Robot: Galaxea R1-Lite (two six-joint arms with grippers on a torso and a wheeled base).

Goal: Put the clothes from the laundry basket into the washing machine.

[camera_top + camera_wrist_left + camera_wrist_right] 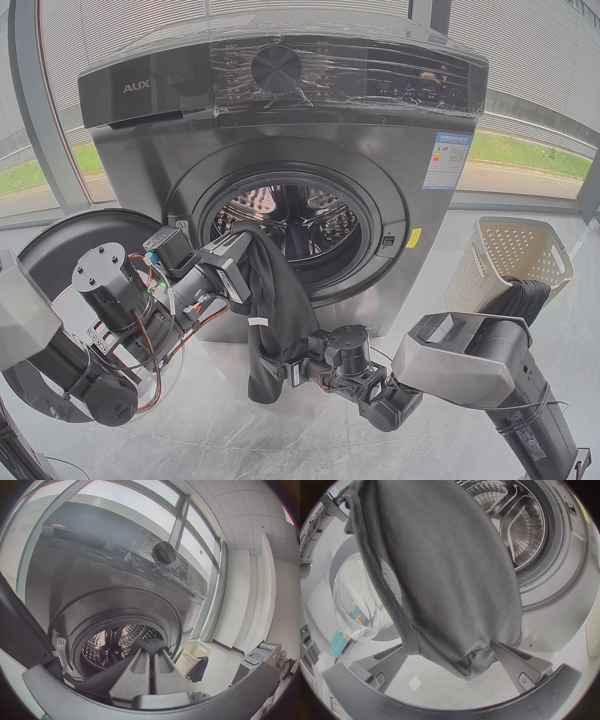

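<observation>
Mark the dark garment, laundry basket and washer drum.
dark garment (281,306): head view, middle of the hanging fabric.
laundry basket (520,247): head view, perforated inner wall.
washer drum (272,206): head view, steel wall inside the opening.

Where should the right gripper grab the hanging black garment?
Grip the drooping bottom fold of the black garment, coming from the front, low. The left gripper pinches its top at the washing machine opening, so the rest hangs free between the right gripper's open fingers.
</observation>
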